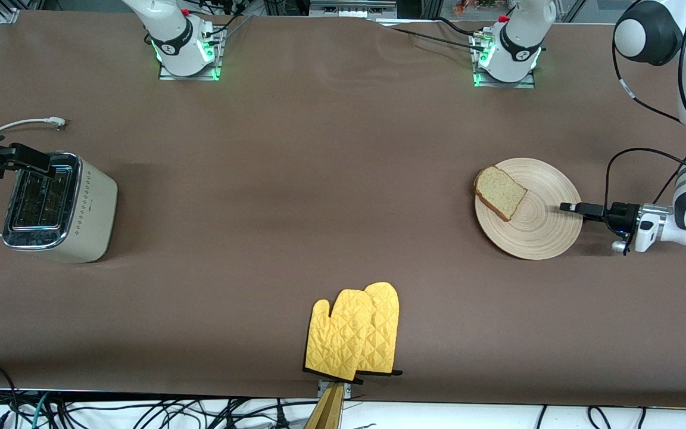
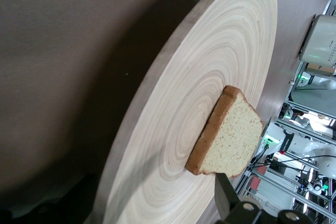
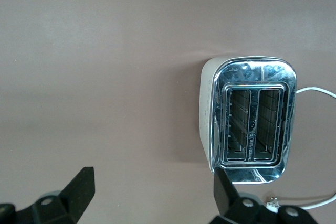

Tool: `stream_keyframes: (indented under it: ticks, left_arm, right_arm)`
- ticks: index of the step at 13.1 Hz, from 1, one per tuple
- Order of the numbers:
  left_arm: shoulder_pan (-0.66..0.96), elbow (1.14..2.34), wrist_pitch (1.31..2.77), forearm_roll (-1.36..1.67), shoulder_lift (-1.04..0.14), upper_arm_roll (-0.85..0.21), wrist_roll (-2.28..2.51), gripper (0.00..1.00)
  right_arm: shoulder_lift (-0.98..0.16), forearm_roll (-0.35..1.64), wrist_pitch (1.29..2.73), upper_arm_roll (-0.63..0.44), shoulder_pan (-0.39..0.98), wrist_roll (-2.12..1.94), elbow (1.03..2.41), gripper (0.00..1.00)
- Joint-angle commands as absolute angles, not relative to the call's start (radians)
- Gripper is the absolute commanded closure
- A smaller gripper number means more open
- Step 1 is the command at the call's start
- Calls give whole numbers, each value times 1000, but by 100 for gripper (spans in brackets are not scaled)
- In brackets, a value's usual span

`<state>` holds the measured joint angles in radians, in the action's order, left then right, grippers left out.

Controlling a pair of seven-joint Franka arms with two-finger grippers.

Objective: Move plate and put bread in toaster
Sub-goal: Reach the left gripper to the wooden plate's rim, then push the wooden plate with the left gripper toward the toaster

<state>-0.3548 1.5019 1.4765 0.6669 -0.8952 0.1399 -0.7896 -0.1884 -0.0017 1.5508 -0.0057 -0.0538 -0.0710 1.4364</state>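
Note:
The plate lies toward the left arm's end of the table, with the bread flat on the part of it nearest the toaster. My left gripper is turned sideways at the plate's rim and open. In the left wrist view the plate passes between the jaws, one finger above its top face close to the bread. The toaster stands at the right arm's end, slots up. My right gripper hangs open over it, the toaster showing below with both slots empty.
A pair of yellow oven mitts lies at the table's edge nearest the front camera, midway along. The toaster's white cord trails on the cloth toward the arms' bases. Brown cloth covers the table between the toaster and the plate.

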Motion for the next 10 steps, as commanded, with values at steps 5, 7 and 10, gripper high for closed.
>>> stream_keyframes:
  ticks: [5,7,10]
  left_arm:
    - [-327,1634,1614,723,-894,92,-825,92]
    - [-327,1634,1614,721,-899,92,-825,100]
    - [-327,1634,1612,712,-899,92,-831,100]
  right_arm:
    - [-190,12,1548,-6,-55,-55,1425,0]
    - [-190,12,1548,-6,-55,-55,1425,0]
    - [-190,12,1548,-6,-55,-55,1425,0]
